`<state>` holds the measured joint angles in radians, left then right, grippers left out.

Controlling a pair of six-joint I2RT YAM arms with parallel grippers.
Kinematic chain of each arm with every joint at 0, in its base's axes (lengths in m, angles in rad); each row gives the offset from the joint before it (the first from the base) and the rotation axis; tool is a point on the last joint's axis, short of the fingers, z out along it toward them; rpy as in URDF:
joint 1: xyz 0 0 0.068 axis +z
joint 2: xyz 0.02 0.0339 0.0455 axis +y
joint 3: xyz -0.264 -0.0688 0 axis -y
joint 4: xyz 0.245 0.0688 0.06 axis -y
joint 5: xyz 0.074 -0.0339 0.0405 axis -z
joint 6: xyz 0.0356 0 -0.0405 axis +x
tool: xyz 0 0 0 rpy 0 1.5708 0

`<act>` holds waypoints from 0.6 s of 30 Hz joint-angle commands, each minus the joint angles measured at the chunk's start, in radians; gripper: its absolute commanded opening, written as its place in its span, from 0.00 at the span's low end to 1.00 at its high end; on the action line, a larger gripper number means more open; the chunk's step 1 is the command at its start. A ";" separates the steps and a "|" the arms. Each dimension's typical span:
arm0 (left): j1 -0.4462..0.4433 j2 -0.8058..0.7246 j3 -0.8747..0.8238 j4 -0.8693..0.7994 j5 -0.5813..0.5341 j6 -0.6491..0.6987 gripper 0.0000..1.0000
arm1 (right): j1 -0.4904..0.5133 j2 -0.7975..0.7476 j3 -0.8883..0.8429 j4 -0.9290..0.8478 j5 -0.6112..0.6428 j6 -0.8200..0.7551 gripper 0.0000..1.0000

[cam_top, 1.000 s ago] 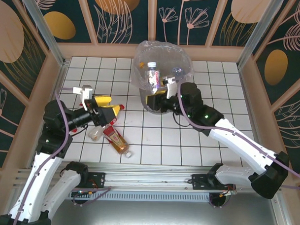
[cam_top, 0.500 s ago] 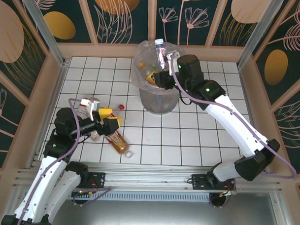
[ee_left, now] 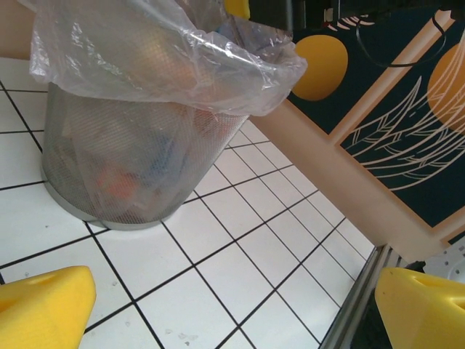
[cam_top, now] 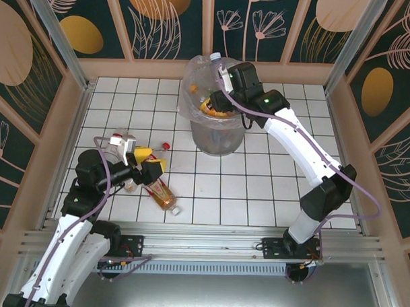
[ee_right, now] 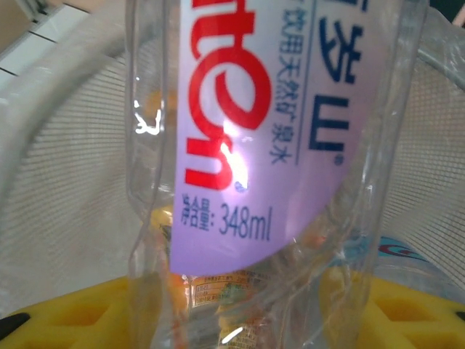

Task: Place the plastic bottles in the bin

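Note:
The bin (cam_top: 216,139) is a grey mesh wastebasket lined with a clear bag and stands at the back middle of the tiled floor. My right gripper (cam_top: 216,100) hangs over its mouth, opening around a clear plastic bottle (ee_right: 276,109) with a lilac label; the bottle's white cap (cam_top: 214,57) pokes up past the far rim. More bottles show inside through this one. My left gripper (cam_top: 149,162) is open at the front left with nothing between its fingers. Beside it lie a brown-labelled bottle (cam_top: 161,193), a clear one (cam_top: 128,183) and a red-capped one (cam_top: 166,146).
In the left wrist view the bin (ee_left: 123,156) stands ahead on the white tiles, with wooden side walls (ee_left: 341,167) beyond it. The yellow fingertips (ee_left: 43,305) frame bare tile. Wooden walls enclose the floor on three sides.
My right arm has moved the bottle farther back over the bin. The left arm has moved lower and stays open.

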<state>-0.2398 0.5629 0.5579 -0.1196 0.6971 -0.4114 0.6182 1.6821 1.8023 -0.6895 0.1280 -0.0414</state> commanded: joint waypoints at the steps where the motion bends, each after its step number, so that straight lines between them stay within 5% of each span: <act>1: -0.004 0.005 -0.010 0.025 -0.015 0.009 0.98 | -0.014 0.011 0.035 -0.039 0.031 -0.003 0.64; 6: -0.004 0.021 -0.006 0.018 -0.018 0.015 0.98 | -0.017 -0.015 0.015 -0.016 0.033 0.005 0.75; 18: -0.005 0.071 0.050 -0.123 -0.157 0.029 0.99 | -0.022 -0.211 -0.094 0.085 -0.108 0.014 0.77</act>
<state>-0.2398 0.6098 0.5636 -0.1642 0.6128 -0.4046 0.6018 1.5723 1.7466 -0.6640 0.0906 -0.0425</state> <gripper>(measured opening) 0.985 0.769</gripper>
